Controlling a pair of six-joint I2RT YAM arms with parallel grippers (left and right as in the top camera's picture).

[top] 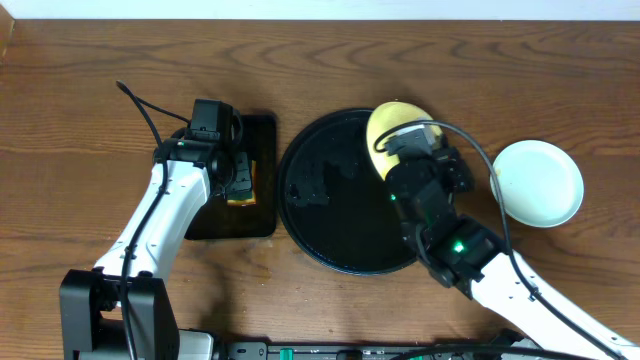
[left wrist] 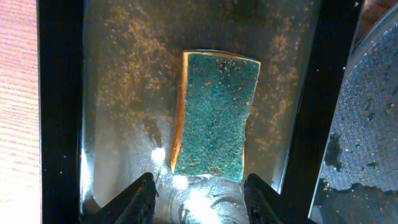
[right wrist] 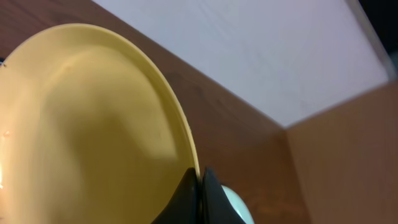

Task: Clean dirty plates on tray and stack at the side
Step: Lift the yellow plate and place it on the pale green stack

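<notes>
My right gripper [top: 425, 135] is shut on the rim of the pale yellow plate [top: 390, 135] and holds it tilted above the right part of the round black tray [top: 310, 215]. In the right wrist view the yellow plate [right wrist: 93, 124] fills the left, pinched at its edge by the jaws [right wrist: 200, 186]. A pale mint-green plate [top: 538, 182] lies on the table to the right of the tray and shows in the right wrist view [right wrist: 239, 205]. My left gripper [left wrist: 199, 196] is open over the sponge [left wrist: 214, 115] in the rectangular black tray [top: 215, 220].
The round tray's surface is wet with droplets and smears [left wrist: 367, 124]. The rectangular tray's floor [left wrist: 124, 93] is wet and speckled. The table's back edge meets a white wall [right wrist: 261, 50].
</notes>
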